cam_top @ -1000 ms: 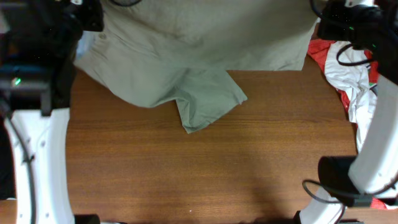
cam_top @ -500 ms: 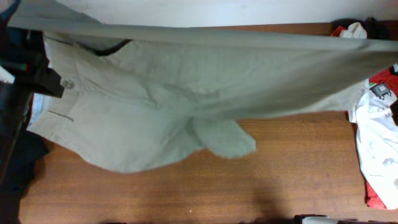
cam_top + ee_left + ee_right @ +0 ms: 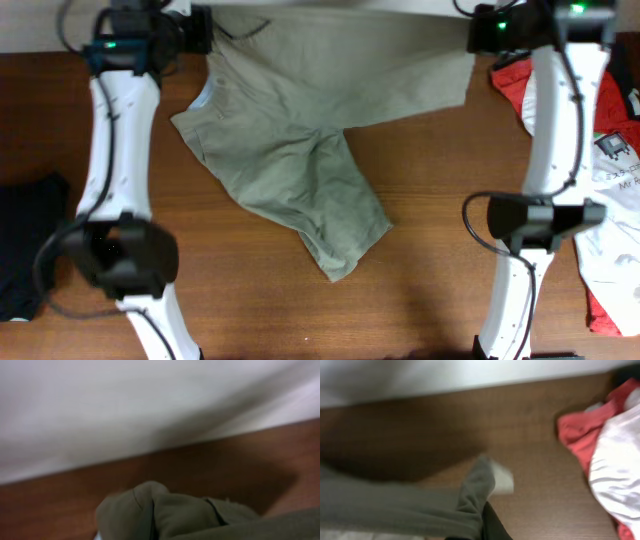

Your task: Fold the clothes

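Observation:
The khaki grey-green garment (image 3: 300, 130) hangs stretched between my grippers above the far middle of the table, one leg reaching toward the front. My left gripper (image 3: 200, 25) is shut on its far left corner above the table; bunched khaki cloth (image 3: 165, 512) fills the bottom of the left wrist view and hides the fingers. My right gripper (image 3: 470, 30) is shut on the far right corner; a fold of the cloth (image 3: 470, 500) sits against a dark finger in the right wrist view.
A white printed T-shirt (image 3: 615, 190) over a red garment (image 3: 515, 85) lies at the right edge, also in the right wrist view (image 3: 615, 455). A black garment (image 3: 25, 245) lies at the left edge. Both arm bases stand near the front.
The garment, held high and stretched near the camera half a second ago, has come down and back. It is still held above the table with both grippers at the far edge.

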Controlling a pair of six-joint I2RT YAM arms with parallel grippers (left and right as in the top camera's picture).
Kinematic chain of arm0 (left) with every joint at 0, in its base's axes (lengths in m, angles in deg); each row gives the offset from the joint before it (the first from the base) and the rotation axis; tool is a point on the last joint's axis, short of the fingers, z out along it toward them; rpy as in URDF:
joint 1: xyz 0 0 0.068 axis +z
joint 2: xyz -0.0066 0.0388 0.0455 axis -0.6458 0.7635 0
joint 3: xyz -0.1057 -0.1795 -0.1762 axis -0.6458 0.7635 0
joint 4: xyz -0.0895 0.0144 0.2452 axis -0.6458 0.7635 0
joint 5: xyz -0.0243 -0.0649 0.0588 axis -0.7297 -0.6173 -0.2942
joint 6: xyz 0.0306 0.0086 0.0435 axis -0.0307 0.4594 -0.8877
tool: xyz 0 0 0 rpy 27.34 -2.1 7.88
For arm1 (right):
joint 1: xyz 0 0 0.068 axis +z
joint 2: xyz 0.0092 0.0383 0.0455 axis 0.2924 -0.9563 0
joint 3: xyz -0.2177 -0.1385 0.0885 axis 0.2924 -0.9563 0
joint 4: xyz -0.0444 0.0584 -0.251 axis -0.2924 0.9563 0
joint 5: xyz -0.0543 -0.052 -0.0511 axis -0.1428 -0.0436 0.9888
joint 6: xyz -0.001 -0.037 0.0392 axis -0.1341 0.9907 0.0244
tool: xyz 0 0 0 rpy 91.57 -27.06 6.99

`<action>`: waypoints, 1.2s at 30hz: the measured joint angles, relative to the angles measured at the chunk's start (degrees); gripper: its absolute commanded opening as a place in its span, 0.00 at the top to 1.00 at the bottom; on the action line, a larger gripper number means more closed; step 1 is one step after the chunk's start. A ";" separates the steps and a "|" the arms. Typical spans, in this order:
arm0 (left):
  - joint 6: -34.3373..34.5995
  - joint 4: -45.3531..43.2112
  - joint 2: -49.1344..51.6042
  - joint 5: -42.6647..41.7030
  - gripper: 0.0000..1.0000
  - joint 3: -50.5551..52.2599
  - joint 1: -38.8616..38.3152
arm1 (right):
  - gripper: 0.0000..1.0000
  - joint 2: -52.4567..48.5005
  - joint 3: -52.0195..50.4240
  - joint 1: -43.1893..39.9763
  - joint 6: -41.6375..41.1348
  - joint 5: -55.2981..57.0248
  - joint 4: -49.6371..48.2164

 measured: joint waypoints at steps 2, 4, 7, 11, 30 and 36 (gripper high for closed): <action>1.31 -1.88 6.58 0.96 1.00 0.20 -0.09 | 0.96 -3.28 0.00 0.26 0.02 -0.39 -0.44; 1.90 -2.43 7.61 2.40 1.00 0.24 -0.09 | 0.96 -3.39 0.02 0.66 0.02 -0.59 -0.22; 2.40 -3.48 7.37 7.96 1.00 0.20 -0.07 | 0.96 -3.28 0.02 2.60 0.17 -0.55 3.78; 2.80 -2.67 7.37 13.40 1.00 0.20 1.73 | 0.96 -3.28 0.02 7.87 0.39 0.96 5.97; 2.80 9.55 7.37 17.42 1.00 0.20 14.29 | 0.96 -2.71 -9.40 31.71 -4.17 -0.33 11.74; 2.29 15.32 7.37 19.30 1.00 0.57 14.40 | 0.96 -2.71 -23.63 35.47 -7.54 -1.01 11.80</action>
